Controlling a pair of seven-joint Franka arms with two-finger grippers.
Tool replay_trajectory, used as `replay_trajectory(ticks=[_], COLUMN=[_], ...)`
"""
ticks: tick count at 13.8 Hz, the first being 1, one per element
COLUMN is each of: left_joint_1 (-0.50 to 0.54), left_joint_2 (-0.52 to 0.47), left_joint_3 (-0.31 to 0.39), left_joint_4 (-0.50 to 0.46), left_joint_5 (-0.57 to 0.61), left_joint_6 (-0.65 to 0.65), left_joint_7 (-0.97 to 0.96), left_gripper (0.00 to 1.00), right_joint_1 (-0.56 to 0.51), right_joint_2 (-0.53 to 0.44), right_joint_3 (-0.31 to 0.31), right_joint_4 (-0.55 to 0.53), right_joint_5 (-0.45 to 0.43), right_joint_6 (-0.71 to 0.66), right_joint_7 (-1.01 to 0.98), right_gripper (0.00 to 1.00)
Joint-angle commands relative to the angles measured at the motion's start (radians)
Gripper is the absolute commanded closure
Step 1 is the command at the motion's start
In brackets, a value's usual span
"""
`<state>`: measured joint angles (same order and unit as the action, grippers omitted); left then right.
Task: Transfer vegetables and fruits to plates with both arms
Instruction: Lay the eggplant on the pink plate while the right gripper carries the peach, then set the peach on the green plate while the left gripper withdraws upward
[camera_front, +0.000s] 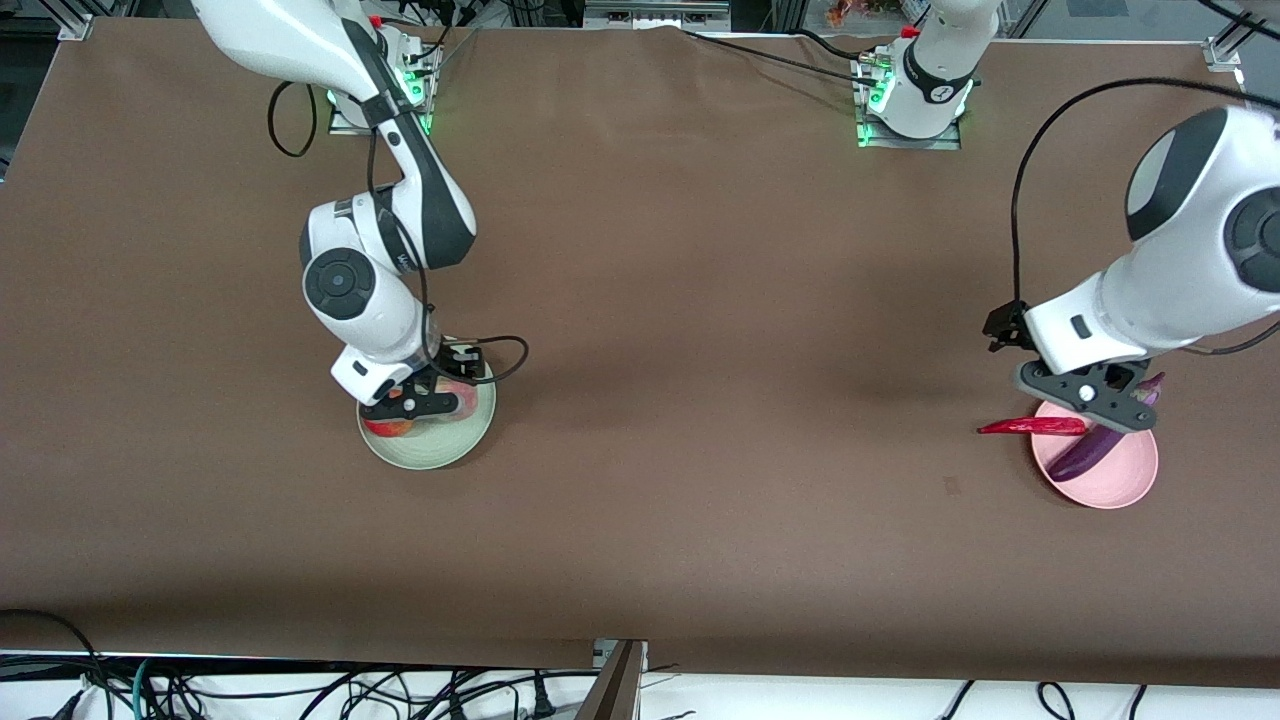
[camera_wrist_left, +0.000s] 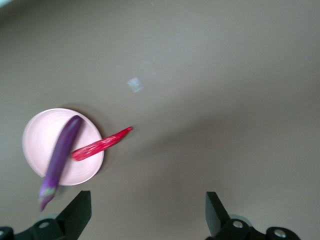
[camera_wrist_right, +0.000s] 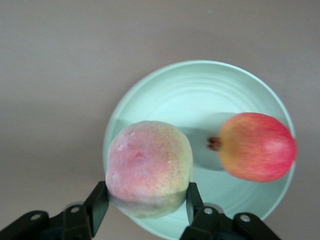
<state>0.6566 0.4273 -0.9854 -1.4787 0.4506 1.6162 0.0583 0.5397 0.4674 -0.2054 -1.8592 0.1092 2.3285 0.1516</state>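
My right gripper (camera_front: 420, 405) is shut on the fuzzy yellowish-pink peach (camera_wrist_right: 149, 167) and holds it at the rim of the pale green plate (camera_front: 440, 450), which also shows in the right wrist view (camera_wrist_right: 200, 95). The round red fruit (camera_wrist_right: 256, 153) lies on that plate (camera_front: 390, 428). My left gripper (camera_front: 1100, 400) is open and empty (camera_wrist_left: 145, 215) above the pink plate (camera_front: 1125, 475). The purple eggplant (camera_front: 1090, 452) lies across the pink plate (camera_wrist_left: 37, 145). The red chili pepper (camera_front: 1035, 426) lies half on the plate, with its tip sticking out past the rim.
The brown tablecloth (camera_front: 700, 350) covers the table. Both plates sit toward the front camera's half, one at each arm's end. Cables (camera_front: 300, 690) hang along the table's front edge. The arm bases (camera_front: 910, 100) stand at the back edge.
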Motion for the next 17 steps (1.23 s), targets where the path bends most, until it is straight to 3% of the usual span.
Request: replay_trajectory(ticks=[1, 3, 4, 5, 6, 8, 10, 14, 17], left_joint_1=[-0.162, -0.408, -0.505, -0.585, -0.636, -0.673, -0.741, -0.733, -0.730], left_joint_2=[-0.201, -0.300, -0.329, -0.366, -0.404, -0.476, -0.498, -0.487, -0.444], left_joint_3=[0.249, 0.580, 0.693, 0.776, 0.828, 0.893, 1.016, 1.025, 1.027], left_joint_4=[-0.015, -0.054, -0.072, -0.103, -0.151, -0.254, -0.281, -0.256, -0.207], left_joint_5=[-0.172, -0.358, -0.381, -0.385, -0.389, -0.432, -0.515, -0.514, -0.477], left_joint_6=[-0.027, -0.018, -0.015, -0.001, 0.048, 0.147, 0.166, 0.062, 0.060], left_joint_7=[-0.055, -0.147, -0.182, -0.218, -0.248, -0.259, -0.247, -0.174, -0.141], left_gripper=[0.00, 0.00, 0.00, 0.00, 0.00, 0.00, 0.00, 0.00, 0.00], right_joint_1=[-0.003, -0.007, -0.009, -0.010, -0.012, -0.012, -0.011, -0.011, -0.010], right_joint_2=[-0.036, -0.027, -0.021, -0.019, -0.016, -0.026, -0.044, -0.125, -0.264], right_joint_3=[-0.011, -0.011, -0.011, -0.011, -0.011, -0.012, -0.012, -0.015, -0.037], right_joint_4=[-0.126, -0.129, -0.126, -0.124, -0.121, -0.100, -0.054, 0.081, 0.084], right_joint_5=[0.012, 0.033, 0.070, 0.095, 0.107, 0.113, 0.113, 0.107, 0.092], right_joint_6=[0.124, 0.140, 0.140, 0.140, 0.140, 0.123, 0.053, -0.219, -0.328], right_joint_7=[-0.055, -0.049, -0.052, -0.052, -0.047, -0.049, -0.035, 0.094, 0.095], right_gripper=[0.42, 0.40, 0.31, 0.15, 0.01, 0.01, 0.01, 0.01, 0.00])
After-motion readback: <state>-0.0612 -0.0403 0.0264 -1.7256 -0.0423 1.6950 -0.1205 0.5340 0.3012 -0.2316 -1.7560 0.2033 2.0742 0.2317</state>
